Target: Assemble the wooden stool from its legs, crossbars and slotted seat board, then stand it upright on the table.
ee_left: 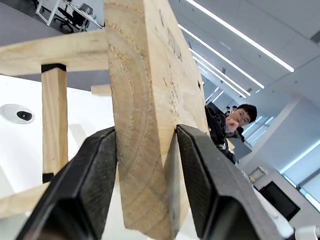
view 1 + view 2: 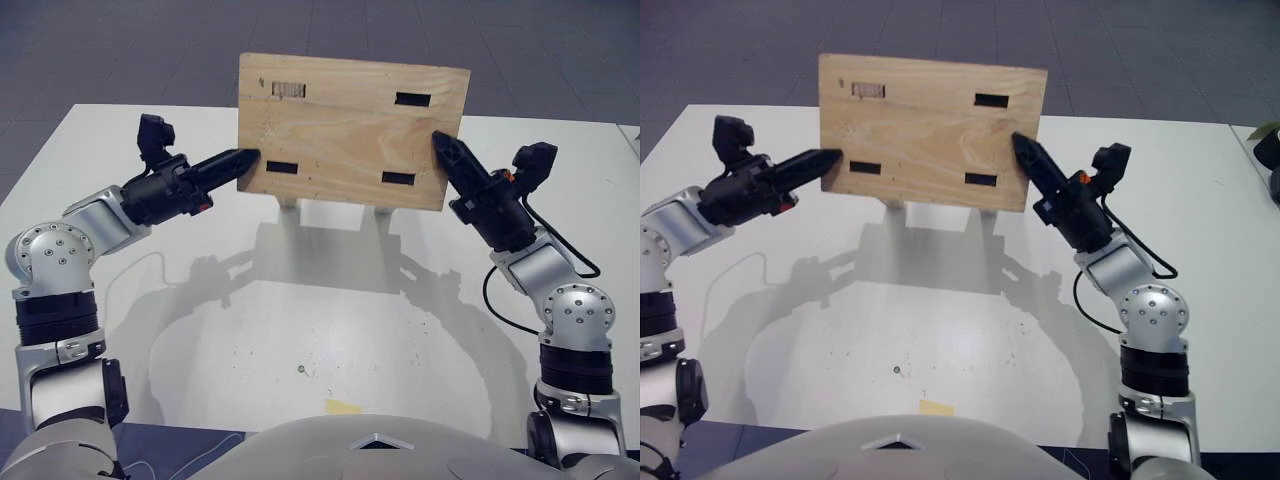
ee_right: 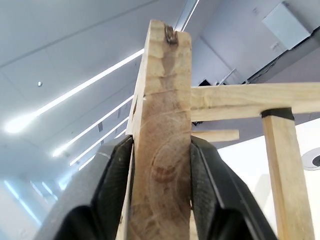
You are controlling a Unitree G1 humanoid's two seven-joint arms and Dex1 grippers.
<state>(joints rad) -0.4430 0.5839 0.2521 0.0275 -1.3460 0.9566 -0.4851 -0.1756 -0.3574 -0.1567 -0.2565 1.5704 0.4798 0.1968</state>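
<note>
The slotted seat board is being held over the far half of the white desk, its broad upper face turning toward the head camera and its long axis running from the robot's left to its right, dipping slightly at the right end. The left tool is clenching the board's left short edge near the lower corner. In the left wrist view its two dark fingers are pressing on opposite faces of the board's end grain. The right tool is clenching the right short edge about halfway up, and its fingers are likewise pinching the board's thickness from both sides.

Four slots are showing in the face. Three are appearing dark, while the one nearest the upper left corner is showing pale wood inside.

Two legs are projecting below the board's lower long edge, pointing away from its underside toward the desk. Whether their feet are touching the desk cannot be told. Behind the board, a leg is running away from the underside and meeting a crossbar at a black band. A similar leg and crossbar are showing at the left end.

A small yellow patch is lying on the desk, well nearer the robot than the board.
</note>
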